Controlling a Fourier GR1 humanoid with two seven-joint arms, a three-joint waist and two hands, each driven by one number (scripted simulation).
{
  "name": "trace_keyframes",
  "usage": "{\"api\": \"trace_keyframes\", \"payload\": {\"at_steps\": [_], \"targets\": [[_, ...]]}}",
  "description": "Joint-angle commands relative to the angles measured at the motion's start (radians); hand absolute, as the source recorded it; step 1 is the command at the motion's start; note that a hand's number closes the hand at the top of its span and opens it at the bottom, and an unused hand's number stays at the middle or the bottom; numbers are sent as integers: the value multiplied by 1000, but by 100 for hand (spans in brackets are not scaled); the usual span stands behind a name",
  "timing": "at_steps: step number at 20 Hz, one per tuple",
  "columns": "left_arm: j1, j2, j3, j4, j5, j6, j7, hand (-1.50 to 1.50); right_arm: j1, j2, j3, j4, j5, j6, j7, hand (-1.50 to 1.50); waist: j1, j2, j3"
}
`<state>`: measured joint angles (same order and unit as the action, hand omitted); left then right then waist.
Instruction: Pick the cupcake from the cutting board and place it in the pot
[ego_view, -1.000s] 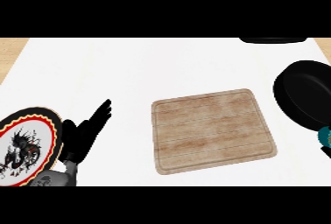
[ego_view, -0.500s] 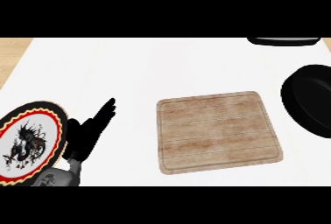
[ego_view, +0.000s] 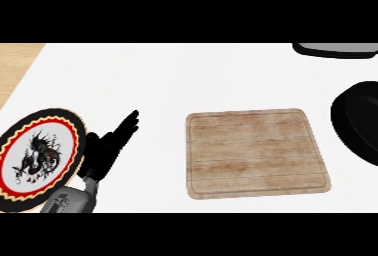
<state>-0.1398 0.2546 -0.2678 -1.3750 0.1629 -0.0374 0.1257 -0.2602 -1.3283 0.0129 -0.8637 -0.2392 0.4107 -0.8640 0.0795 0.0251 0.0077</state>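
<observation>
Head view, single feed. I read the following.

1. The desk is white and fills most of the view. A strip of wooden floor shows at the upper left corner.
2. The cutting board lies flat on the desk, right of centre. Its whole top face shows as bare wood grain with a groove running round the border.
3. The pot is black and round, and the right edge of the view cuts it off. It stands just right of the cutting board, apart from it. Its inside reads as plain dark, so I cannot tell what it holds.
4. The cupcake: I cannot tell its position from this feed.
5. A dark-rimmed object with a grey top sits at the far right corner, only partly in view.
6. A round plate with a black and red rim and a dragon figure lies at the left edge.
7. The left hand is next to the plate's right rim, well left of the cutting board. Its fingers are straight and spread, pointing away toward the far side, and it holds nothing. The grey forearm enters from the lower edge.
8. The right hand does not appear in this feed.
</observation>
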Motion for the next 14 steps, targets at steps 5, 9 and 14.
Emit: {"api": "trace_keyframes", "payload": {"at_steps": [5, 9, 14], "targets": [[-4, -6, 2, 21, -7, -12, -8, 0, -161, 36, 126, 28, 195, 45, -171, 150, 9, -3, -4], [-15, -21, 9, 25, -13, 9, 31, 0, -243, 105, 207, 38, 344, -80, -158, 150, -13, -9, -5], [-24, -19, 20, 55, -20, -6, -14, 0, -320, 174, 289, 60, 568, -345, -101, 150, -24, -10, -6]]}}
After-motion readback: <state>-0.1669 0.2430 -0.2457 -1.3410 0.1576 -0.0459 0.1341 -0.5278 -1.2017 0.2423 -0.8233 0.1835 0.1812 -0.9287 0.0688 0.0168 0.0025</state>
